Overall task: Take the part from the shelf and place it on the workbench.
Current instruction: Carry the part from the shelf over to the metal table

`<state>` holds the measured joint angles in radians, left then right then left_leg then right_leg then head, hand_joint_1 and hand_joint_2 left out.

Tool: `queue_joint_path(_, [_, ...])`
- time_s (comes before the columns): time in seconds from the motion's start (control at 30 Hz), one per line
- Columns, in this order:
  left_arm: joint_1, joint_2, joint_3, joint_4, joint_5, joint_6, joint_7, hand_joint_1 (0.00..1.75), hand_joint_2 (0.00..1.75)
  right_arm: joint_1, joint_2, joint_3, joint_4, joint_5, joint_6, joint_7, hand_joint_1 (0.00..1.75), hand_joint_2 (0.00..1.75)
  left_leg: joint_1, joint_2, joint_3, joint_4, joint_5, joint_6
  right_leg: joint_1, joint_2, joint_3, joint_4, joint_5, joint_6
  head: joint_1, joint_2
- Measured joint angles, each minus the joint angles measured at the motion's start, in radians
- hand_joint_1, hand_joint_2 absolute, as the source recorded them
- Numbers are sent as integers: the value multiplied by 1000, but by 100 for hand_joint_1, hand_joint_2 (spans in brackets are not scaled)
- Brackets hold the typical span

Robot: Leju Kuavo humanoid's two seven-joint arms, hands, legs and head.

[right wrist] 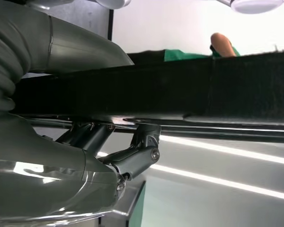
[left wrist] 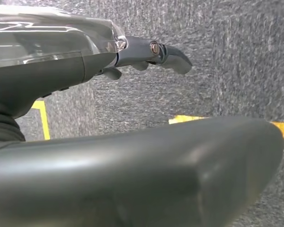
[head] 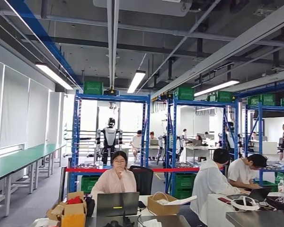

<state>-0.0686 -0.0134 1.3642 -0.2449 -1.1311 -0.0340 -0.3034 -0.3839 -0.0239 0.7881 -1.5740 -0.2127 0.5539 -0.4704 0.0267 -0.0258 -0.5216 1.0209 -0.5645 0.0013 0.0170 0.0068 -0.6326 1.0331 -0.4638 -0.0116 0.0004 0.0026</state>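
Head view looks across a busy hall: blue shelf racks [head: 111, 137] stand well back, a red barrier strip [head: 133, 169] runs in front of them, and people sit at cluttered desks [head: 151, 208] close ahead. Green workbenches [head: 15, 163] line the left side beside an open grey aisle. Which item is the part, I cannot tell. Left hand [left wrist: 147, 54] hangs over carpet, fingers extended, holding nothing. Right hand [right wrist: 129, 158] sits under a dark ledge; its grasp is unclear.
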Motion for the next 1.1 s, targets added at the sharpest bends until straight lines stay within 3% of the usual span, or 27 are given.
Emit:
queue_joint_path(0.07, [-2,0,0,0,0,0,0,0,175,0,3,0,-1,0,0,0,175,175,-2,8,1,9,-11,-6,-4,-1,18,-20,-4,-6,0,0])
queue_joint_path(0.1, [-3,0,0,0,0,0,-1,0,175,-1,4,0,-1,0,0,0,175,175,-3,12,-14,41,-25,-8,-7,-3,31,-31,-6,-9,0,0])
queue_joint_path(0.2, [-1,1,0,0,0,0,-1,0,175,0,6,1,0,0,0,0,175,175,-4,15,-132,226,-79,-13,-8,-6,59,-38,-24,-16,0,0])
queue_joint_path(0.23, [1,1,0,0,0,0,-1,0,175,3,6,2,1,0,0,0,175,175,-3,16,-166,264,-74,-16,-8,-6,68,-38,-33,-15,0,0])
queue_joint_path(0.27, [3,1,0,0,0,0,-1,0,175,5,6,2,2,0,0,0,175,175,-1,16,-183,266,-49,-18,-9,-5,79,-38,-42,-14,1,0])
queue_joint_path(0.3, [4,1,0,0,0,-1,-1,0,175,6,6,2,4,0,0,0,175,175,2,16,-181,229,-5,-21,-10,-3,93,-37,-52,-11,0,0])
queue_joint_path(0.37, [3,1,0,0,0,-1,-3,0,175,5,6,3,5,0,0,-1,175,175,4,19,-146,118,79,-25,-10,-2,118,-33,-77,0,1,0])
queue_joint_path(0.43, [1,0,0,0,0,0,-3,0,175,5,6,3,5,-1,0,-2,175,175,2,21,-119,53,93,-18,-8,-1,127,-28,-95,12,0,0])
queue_joint_path(0.53, [2,0,0,0,-2,0,-4,0,175,5,6,3,5,-1,0,-2,175,175,-2,19,-107,39,70,4,-10,-1,130,-22,-103,24,0,0])
queue_joint_path(0.6, [2,1,0,0,-3,0,-5,0,175,3,6,3,4,-2,0,-2,175,175,0,18,-91,35,62,15,-12,-3,106,32,-117,33,0,0])
queue_joint_path(0.67, [0,1,0,0,-3,0,-5,0,175,2,5,2,4,-2,0,-2,175,175,-1,18,-76,32,50,23,-15,-4,30,159,-154,40,0,0])
queue_joint_path(0.73, [-1,1,0,0,-3,0,-5,0,175,5,4,2,5,-2,0,-2,175,175,-3,17,-59,32,34,25,-15,-3,-57,267,-181,40,0,0])
queue_joint_path(0.77, [0,1,0,0,-3,0,-5,0,175,6,3,2,5,-2,0,-2,175,175,-5,16,-49,31,26,25,-14,-3,-80,276,-170,37,0,0])
queue_joint_path(0.8, [0,1,0,0,-4,0,-5,0,175,6,3,3,5,-2,0,-2,175,175,-6,16,-36,31,17,25,-12,-3,-84,247,-139,32,0,0])
queue_joint_path(0.87, [0,-1,0,0,-4,-1,-5,0,175,5,2,2,5,-2,0,-2,175,175,-5,15,-10,29,-1,22,0,-3,-57,124,-42,17,0,0])
queue_joint_path(0.93, [-1,-4,0,0,-5,-2,-5,0,175,3,2,2,6,-2,0,-2,175,175,-2,14,5,19,-12,16,11,-2,-34,33,10,1,-1,0])
queue_joint_path(1.03, [-3,-6,0,0,-5,-5,-5,0,175,2,2,2,5,-2,0,-2,175,175,-1,17,20,6,-7,1,14,-1,-10,-14,13,-15,-1,0])
queue_joint_path(1.1, [-6,-6,-1,0,-7,-6,-6,0,175,0,3,2,5,-2,0,-2,175,175,-2,18,13,43,-6,-3,8,-2,22,-39,10,-20,-1,0])
